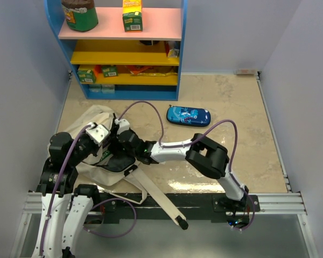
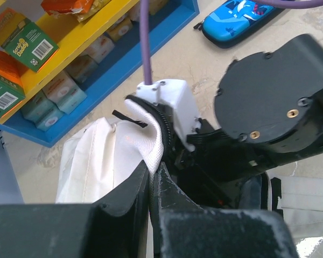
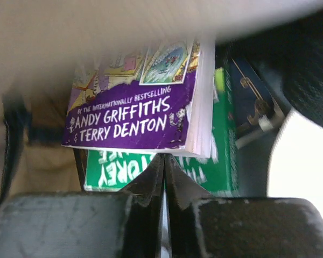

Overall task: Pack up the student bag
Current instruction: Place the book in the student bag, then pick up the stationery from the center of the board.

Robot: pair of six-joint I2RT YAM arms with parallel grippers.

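The bag [image 2: 97, 161] is pinched at its rim by the closed left tool [image 2: 151, 177]. Inside it, the closed right tool [image 3: 163, 164] is seen just behind two books [image 3: 134, 115]; a grip cannot be told. Loading is judged underway; clean withdrawal is needed next.

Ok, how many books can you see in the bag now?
2. A purple Andy Griffiths and Terry Denton book lies on a green book, both inside the student bag. More may be hidden underneath.
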